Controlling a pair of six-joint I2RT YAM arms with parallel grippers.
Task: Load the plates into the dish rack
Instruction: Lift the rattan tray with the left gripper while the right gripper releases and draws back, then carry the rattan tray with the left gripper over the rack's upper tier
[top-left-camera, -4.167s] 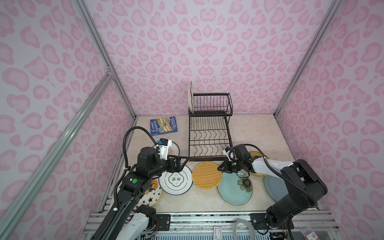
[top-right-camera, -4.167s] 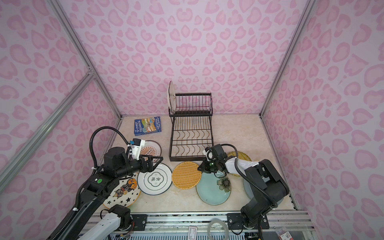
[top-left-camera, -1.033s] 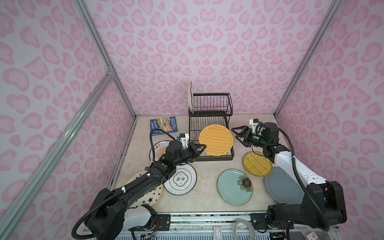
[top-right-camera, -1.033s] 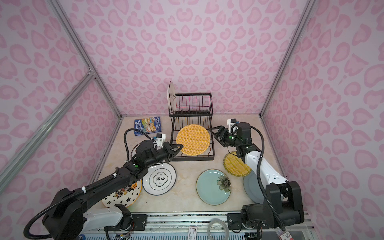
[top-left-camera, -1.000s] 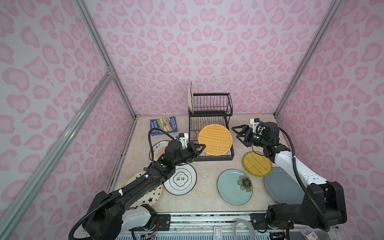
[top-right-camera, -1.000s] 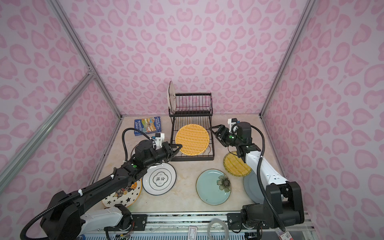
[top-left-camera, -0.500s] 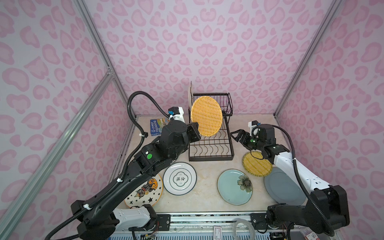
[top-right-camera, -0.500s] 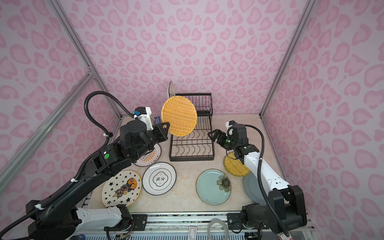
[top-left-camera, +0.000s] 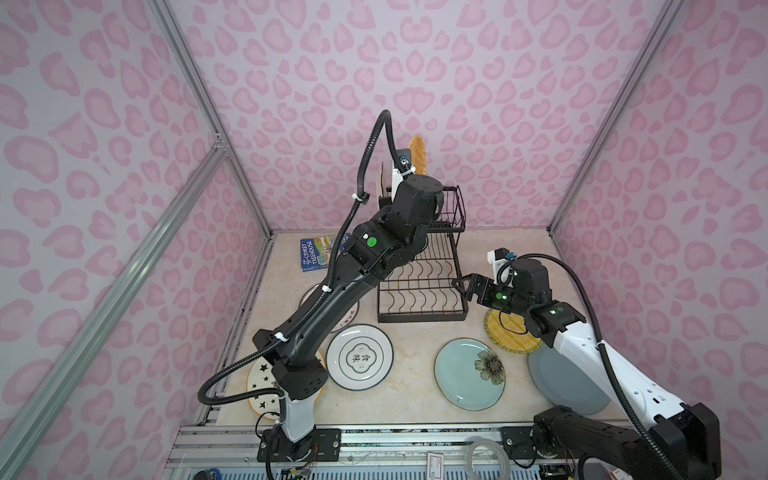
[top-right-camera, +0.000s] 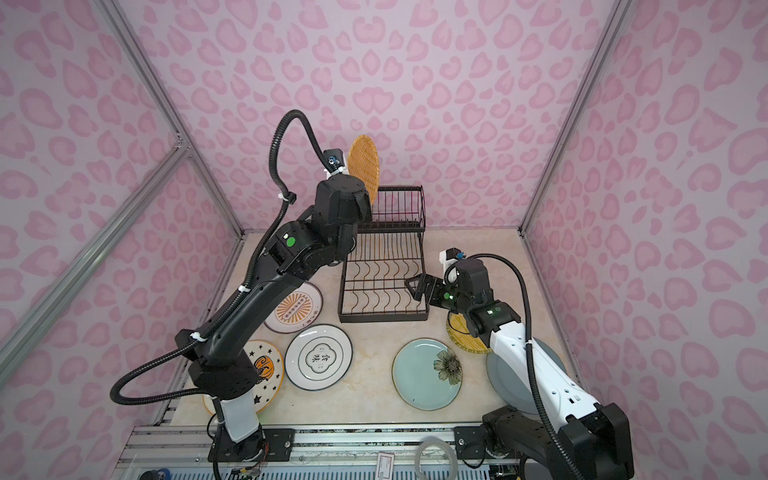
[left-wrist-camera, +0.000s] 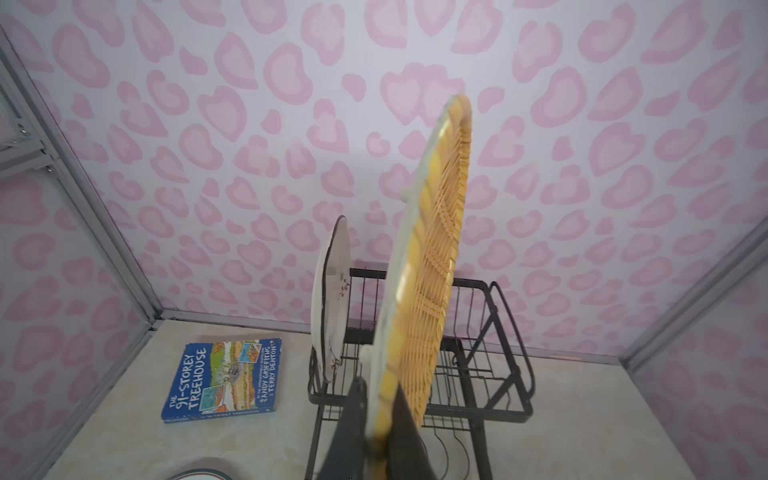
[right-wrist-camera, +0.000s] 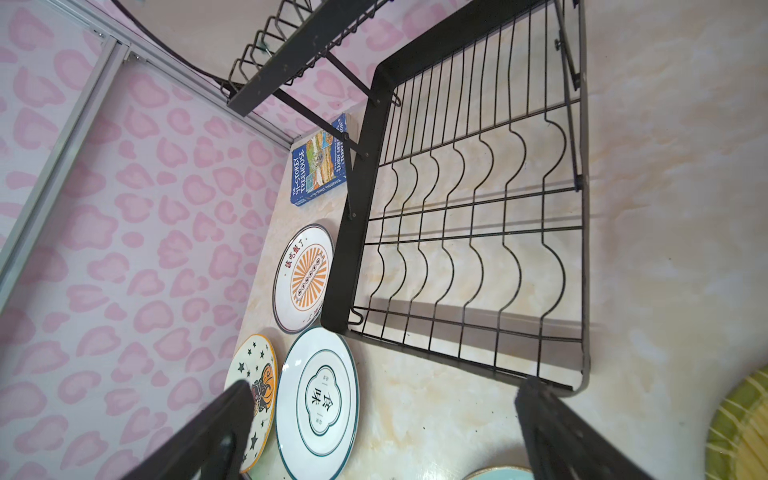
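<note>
Woven plate (left-wrist-camera: 428, 266) held above the rack (left-wrist-camera: 490, 410)
My left gripper (left-wrist-camera: 380, 415) pinches its blurred rim, cut off at the frame edge; my arm hides that grip in both top views. My right gripper (right-wrist-camera: 384, 386) gapes, empty.

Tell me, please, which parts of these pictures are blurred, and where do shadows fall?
Left wrist view: the yellow woven plate is smeared near the left hand, yet the book title reads sharply. Right wrist view: the dish rack wires throw thin shadows on the table, and the right hand looks soft.
</note>
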